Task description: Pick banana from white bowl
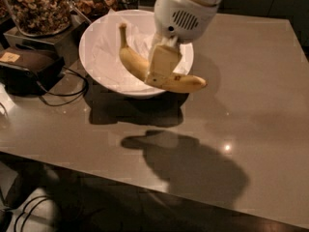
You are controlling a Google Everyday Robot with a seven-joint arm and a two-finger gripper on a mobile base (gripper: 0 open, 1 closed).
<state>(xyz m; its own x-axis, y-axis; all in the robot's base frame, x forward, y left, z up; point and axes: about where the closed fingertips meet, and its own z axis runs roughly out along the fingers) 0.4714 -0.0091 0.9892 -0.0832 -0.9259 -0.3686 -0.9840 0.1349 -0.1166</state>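
The yellow banana (186, 82) with brown specks hangs in the air, lifted above the front right rim of the white bowl (94, 66). Its stem points up and left over the bowl. My gripper (161, 70) comes down from the top of the view and is shut on the banana's middle, with one tan finger (163, 64) in front of it. The bowl stands on the table and is lined with crumpled white paper (108, 52). The banana's far end sticks out past the bowl's right edge.
Glass jars of nuts (36, 6) stand at the back left behind the bowl. A dark box (26, 64) with a black cable (67, 93) lies left of the bowl. The grey table (251, 105) stretches right and forward; its front edge runs along the bottom.
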